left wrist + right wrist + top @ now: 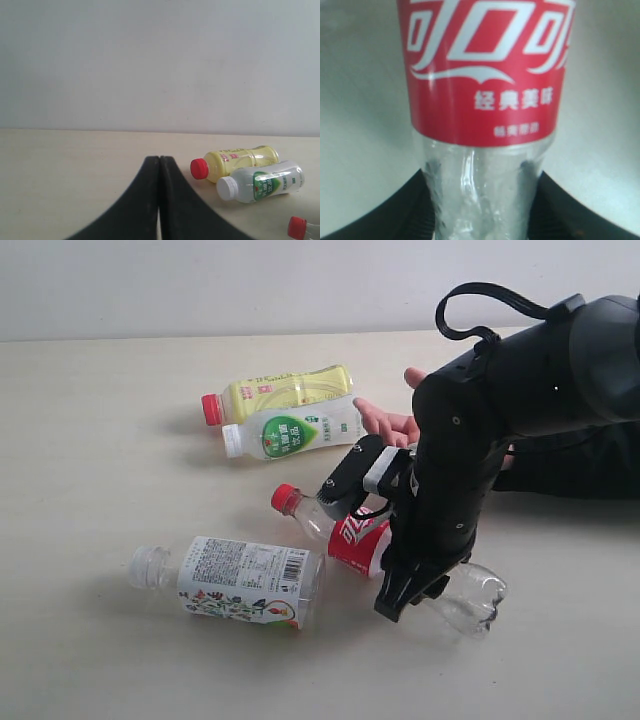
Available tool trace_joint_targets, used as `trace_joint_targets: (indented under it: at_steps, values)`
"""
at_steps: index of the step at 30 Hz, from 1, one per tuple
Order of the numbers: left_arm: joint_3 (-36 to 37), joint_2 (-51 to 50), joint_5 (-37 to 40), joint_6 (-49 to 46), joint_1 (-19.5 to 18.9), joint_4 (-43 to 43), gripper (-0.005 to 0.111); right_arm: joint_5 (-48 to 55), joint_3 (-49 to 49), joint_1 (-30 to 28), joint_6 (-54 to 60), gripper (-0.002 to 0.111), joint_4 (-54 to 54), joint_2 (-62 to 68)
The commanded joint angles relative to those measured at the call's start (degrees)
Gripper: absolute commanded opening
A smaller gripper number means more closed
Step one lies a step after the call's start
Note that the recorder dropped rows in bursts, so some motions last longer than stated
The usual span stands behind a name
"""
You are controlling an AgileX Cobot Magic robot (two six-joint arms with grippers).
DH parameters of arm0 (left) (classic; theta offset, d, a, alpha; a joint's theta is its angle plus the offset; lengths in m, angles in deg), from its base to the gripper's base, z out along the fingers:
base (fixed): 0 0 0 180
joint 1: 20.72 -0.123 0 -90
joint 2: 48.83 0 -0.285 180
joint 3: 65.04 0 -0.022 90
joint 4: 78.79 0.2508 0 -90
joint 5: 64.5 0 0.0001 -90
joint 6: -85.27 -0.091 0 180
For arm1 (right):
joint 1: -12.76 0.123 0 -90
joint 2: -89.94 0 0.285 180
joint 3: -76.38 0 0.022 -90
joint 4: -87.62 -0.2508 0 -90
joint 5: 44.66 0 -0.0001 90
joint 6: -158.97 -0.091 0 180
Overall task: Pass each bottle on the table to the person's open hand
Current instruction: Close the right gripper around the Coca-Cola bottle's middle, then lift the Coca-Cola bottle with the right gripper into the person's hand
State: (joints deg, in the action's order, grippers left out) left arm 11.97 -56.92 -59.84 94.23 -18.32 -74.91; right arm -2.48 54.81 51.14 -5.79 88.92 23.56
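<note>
On the pale worktop (100, 660) the red-labelled bottle (352, 540) is clasped, lying down, by the robot's right hand (412, 585), the left hand (159, 200) is pressed shut and empty, and a lift towards the person's open hand (385, 423) nearby is judged to be called for next.

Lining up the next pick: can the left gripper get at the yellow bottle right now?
Probably yes. Bare table lies between the left gripper and the yellow bottle. The white bottle lies close alongside, and the jaws are shut, so they must open first.
</note>
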Motion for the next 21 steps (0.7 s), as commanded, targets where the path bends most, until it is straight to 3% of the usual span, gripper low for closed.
trace_joint_targets:
  at_steps: [1, 17, 21]
  values:
    - [0.2, 0.3, 0.1, 0.2, -0.1, 0.1, 0.0, 0.1, 0.2, 0.2, -0.4, 0.0, 0.3, -2.6]
    - [0.2, 0.3, 0.1, 0.2, -0.1, 0.1, 0.0, 3.5, 0.2, 0.2, -0.7, 0.0, -3.1, -17.4]
    - [0.2, 0.3, 0.1, 0.2, -0.1, 0.1, 0.0, 4.0, 0.2, 0.2, -7.0, 0.0, -4.2, -22.1]
